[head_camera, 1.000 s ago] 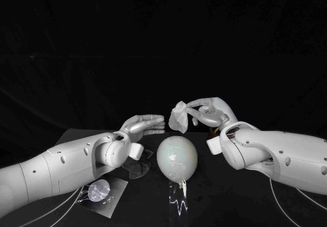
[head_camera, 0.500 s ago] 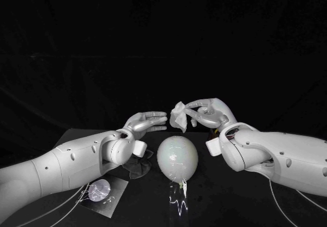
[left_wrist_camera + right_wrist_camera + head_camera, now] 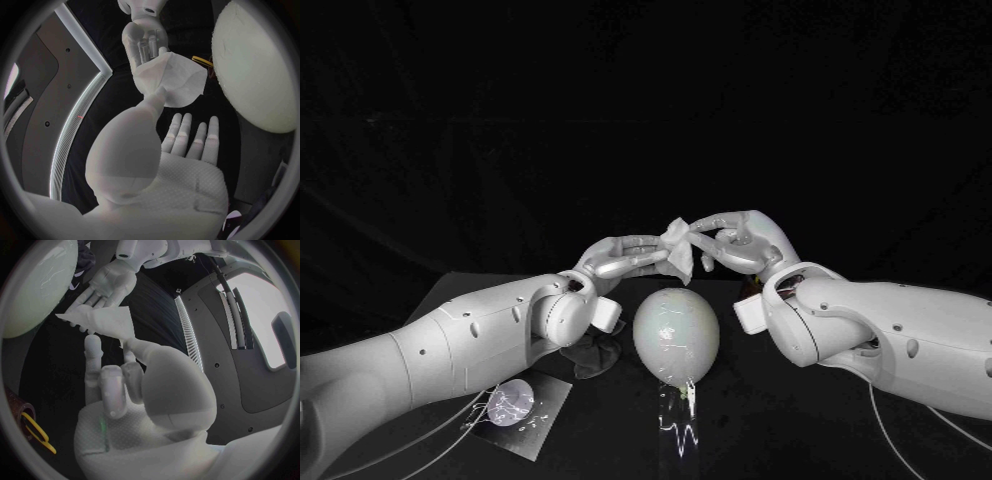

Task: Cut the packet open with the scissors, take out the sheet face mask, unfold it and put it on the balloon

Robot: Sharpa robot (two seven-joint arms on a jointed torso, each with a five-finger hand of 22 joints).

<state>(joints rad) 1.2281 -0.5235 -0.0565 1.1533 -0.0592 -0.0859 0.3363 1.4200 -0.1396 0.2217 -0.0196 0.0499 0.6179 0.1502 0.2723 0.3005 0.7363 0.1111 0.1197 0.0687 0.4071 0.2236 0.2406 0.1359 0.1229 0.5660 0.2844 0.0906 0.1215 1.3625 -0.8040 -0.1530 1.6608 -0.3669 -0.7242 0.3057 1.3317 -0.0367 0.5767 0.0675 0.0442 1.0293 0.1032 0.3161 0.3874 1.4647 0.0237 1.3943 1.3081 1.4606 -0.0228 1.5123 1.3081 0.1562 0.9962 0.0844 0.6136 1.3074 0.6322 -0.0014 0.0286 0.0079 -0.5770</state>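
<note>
My right hand (image 3: 740,240) pinches a folded white sheet mask (image 3: 678,250) in the air above the far end of the pale balloon (image 3: 675,335), which lies on the table between my arms. My left hand (image 3: 625,257) has its fingers spread and its fingertips (image 3: 651,256) reach the mask's left edge. In the left wrist view its thumb tip touches the mask (image 3: 178,80), held from the far side by the right hand (image 3: 144,40). The right wrist view shows the mask (image 3: 103,320) hanging before the left hand's open palm (image 3: 112,285). Yellow-handled scissors (image 3: 34,432) stand in a brown cup under the right hand.
The silver packet (image 3: 516,405) lies flat on the table at the near left, below my left forearm. A clear plastic piece (image 3: 596,355) sits just left of the balloon. A strip of reflection runs from the balloon's near end toward me.
My left hand has moved right until its fingertips meet the mask. The right hand has held the mask nearly still.
</note>
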